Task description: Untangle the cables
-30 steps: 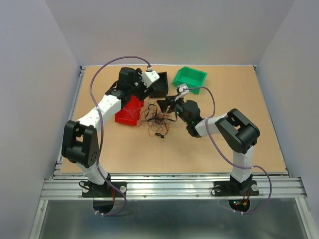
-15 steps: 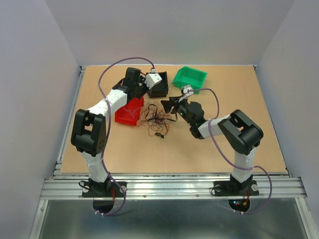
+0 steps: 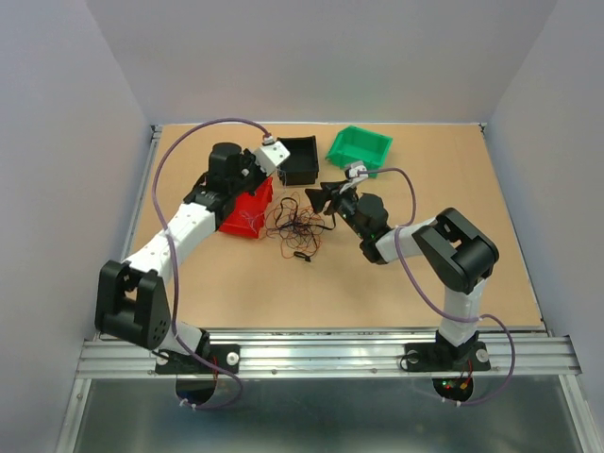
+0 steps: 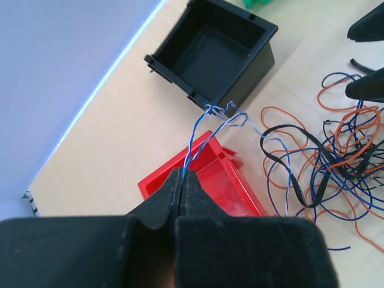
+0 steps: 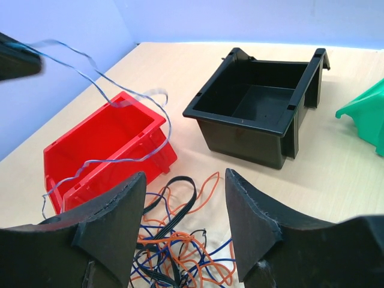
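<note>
Strand of blue cable [image 4: 211, 110] sits pinched in closed left hand [image 4: 182, 177]; right hand [image 5: 186, 180] gapes wide over cables [image 5: 180, 252].

We see three small open bins on a tan wooden table [image 3: 425, 283]. A red bin [image 3: 247, 212] sits left of centre, its opening upward. A black bin [image 3: 300, 160] stands upright just behind it, nearer the far edge and apart from it. A green bin [image 3: 360, 147] lies to the right of the black one, turned at an angle to the far edge. Pale walls [image 3: 57, 142] close three sides, and a ribbed metal rail [image 3: 330, 357] runs along the near edge
</note>
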### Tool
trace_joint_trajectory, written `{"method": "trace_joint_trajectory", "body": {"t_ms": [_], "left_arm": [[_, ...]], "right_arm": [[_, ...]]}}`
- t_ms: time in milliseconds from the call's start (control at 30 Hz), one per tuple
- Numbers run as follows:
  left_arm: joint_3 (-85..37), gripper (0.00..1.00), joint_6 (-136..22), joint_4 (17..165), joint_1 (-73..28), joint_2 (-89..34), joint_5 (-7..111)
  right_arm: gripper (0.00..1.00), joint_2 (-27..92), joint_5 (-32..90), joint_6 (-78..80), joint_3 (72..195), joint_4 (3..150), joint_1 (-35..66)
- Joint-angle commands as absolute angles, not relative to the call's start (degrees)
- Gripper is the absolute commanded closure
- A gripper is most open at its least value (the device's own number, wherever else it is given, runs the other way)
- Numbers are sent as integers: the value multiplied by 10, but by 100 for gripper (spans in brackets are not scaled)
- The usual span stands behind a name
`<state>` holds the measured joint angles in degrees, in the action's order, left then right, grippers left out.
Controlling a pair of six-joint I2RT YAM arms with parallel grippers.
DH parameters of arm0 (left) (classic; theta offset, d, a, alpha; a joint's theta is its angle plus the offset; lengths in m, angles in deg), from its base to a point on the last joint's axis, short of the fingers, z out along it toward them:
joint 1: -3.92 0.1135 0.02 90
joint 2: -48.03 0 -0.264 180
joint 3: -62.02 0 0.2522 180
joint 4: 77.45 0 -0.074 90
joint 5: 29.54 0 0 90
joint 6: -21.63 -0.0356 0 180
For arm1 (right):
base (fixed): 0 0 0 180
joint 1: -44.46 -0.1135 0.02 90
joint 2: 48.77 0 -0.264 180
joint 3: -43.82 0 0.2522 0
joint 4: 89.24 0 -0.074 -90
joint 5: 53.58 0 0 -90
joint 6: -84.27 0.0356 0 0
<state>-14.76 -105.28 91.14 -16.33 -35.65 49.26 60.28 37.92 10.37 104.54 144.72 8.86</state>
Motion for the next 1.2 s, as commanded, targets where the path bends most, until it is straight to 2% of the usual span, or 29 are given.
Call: {"method": "trace_joint_trajectory", "body": {"t_ms": [0,500,1000,1167], "left_arm": [[-94,100,-1028,995,-141,-284,464],[7,100,-1079,1004,-63,-204,437],[12,100,-1128,965,-13,-239,422],[-18,100,-1152,907,-12,-277,410]], "right_arm": [[40,583,381,104,1032,1491,93],[40,590,369,112,1034,1495,93],[40,599,352,119,1042,1496,94],[40,603,348,121,1043,1496,94]]}}
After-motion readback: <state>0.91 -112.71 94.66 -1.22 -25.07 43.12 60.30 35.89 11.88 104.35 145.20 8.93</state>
